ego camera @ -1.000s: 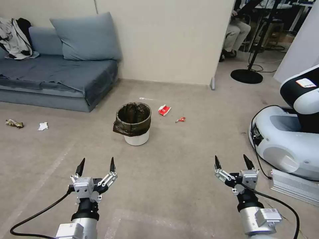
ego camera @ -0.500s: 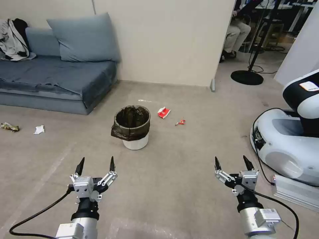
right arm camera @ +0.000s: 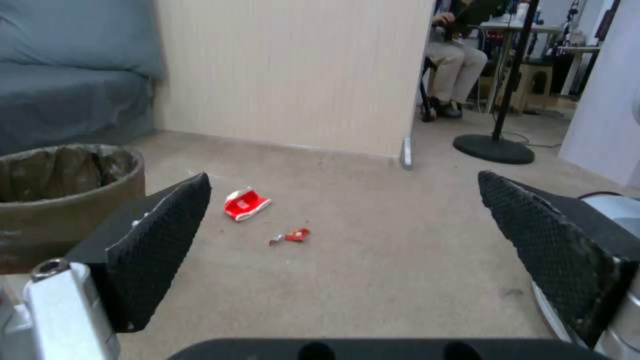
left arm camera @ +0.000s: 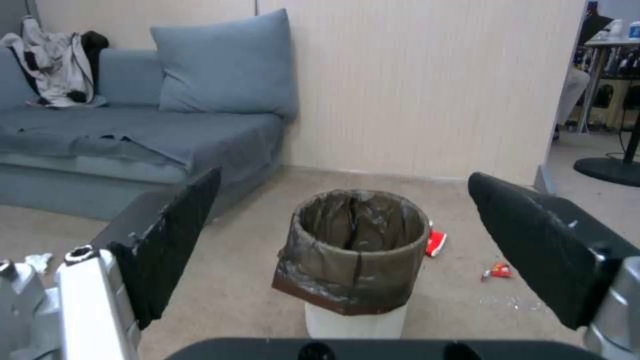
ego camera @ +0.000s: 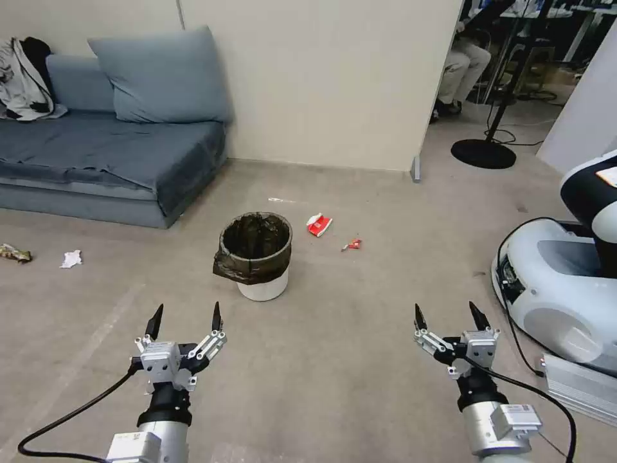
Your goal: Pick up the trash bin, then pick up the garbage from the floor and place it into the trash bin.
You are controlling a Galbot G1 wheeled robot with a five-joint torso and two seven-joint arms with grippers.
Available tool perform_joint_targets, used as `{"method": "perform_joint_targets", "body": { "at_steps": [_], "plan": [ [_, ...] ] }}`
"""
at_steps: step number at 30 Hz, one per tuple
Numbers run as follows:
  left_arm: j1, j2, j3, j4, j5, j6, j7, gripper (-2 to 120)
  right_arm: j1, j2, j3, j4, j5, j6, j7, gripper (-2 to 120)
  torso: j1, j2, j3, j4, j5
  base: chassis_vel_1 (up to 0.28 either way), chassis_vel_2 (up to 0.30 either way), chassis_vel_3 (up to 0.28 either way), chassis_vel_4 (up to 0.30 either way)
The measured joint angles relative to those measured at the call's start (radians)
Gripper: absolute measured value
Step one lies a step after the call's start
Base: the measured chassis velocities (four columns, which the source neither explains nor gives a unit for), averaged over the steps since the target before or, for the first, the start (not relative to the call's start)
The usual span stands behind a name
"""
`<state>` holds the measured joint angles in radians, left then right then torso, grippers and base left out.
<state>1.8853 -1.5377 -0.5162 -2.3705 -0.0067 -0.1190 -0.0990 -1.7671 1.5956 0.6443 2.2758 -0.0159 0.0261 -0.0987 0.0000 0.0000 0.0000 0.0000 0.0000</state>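
- The small round white plastic trash bin (ego camera: pixel 259 263) with its dark brown-black bag liner stands upright on the beige floor (ego camera: pixel 334 360), ahead of the robot and nearer its left arm; the liner is folded over the rim and hangs down the outside.
- The left gripper (ego camera: pixel 184 319) hovers high above the floor, well short of the bin, its jaws spread wide and holding nothing; in the left wrist view the bin (left arm camera: pixel 357 255) sits between the two dark fingers (left arm camera: pixel 175 235).
- The right gripper (ego camera: pixel 447 316) hovers level with the left, well apart from it, jaws likewise released and empty.
- A red-and-white paper carton (ego camera: pixel 319 224) lies on the floor just beyond the bin, toward the robot's right; a small red wrapper (ego camera: pixel 351 244) lies near it, farther right.
- A crumpled white tissue (ego camera: pixel 71 258) and a dark crumpled wrapper (ego camera: pixel 14 253) lie on the floor far to the left, in front of the grey-blue fabric sofa (ego camera: pixel 109 154).
- A white rounded machine base (ego camera: pixel 559 302) stands at the right.
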Motion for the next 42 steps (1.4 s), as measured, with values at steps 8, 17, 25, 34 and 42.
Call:
{"method": "perform_joint_targets", "body": {
  "at_steps": [8,17,25,34,42],
  "plan": [
    [0.0,-0.001,0.001,-0.003,-0.008,0.002,0.0,100,0.0,0.0,0.0,-0.001,-0.003,0.005,0.0,100,0.0,0.0,0.0,0.0,0.0,-0.085,0.088,0.101,-0.087],
    [0.001,-0.001,0.0,-0.005,-0.011,0.003,0.0,100,-0.001,0.0,-0.001,-0.002,-0.003,0.007,-0.003,100,0.0,0.0,0.0,0.0,0.0,-0.088,0.092,0.088,-0.095],
    [0.002,0.0,0.0,-0.007,-0.011,0.003,0.0,100,-0.002,-0.001,-0.003,-0.002,-0.005,0.009,-0.006,100,0.0,0.0,0.0,0.0,-0.0001,-0.101,0.094,0.094,-0.1],
    [0.005,0.001,0.0,-0.009,-0.012,0.003,0.0,100,-0.004,-0.001,-0.005,-0.003,-0.007,0.012,-0.008,100,0.0,0.0,0.0,0.0,0.0,-0.114,0.118,0.12,-0.111],
    [0.006,0.001,0.0,-0.01,-0.012,0.002,0.0,100,-0.005,-0.002,-0.006,-0.003,-0.008,0.013,-0.009,100,0.0,0.0,0.0,0.0,0.0001,-0.128,0.124,0.129,-0.141]
  ]
}}
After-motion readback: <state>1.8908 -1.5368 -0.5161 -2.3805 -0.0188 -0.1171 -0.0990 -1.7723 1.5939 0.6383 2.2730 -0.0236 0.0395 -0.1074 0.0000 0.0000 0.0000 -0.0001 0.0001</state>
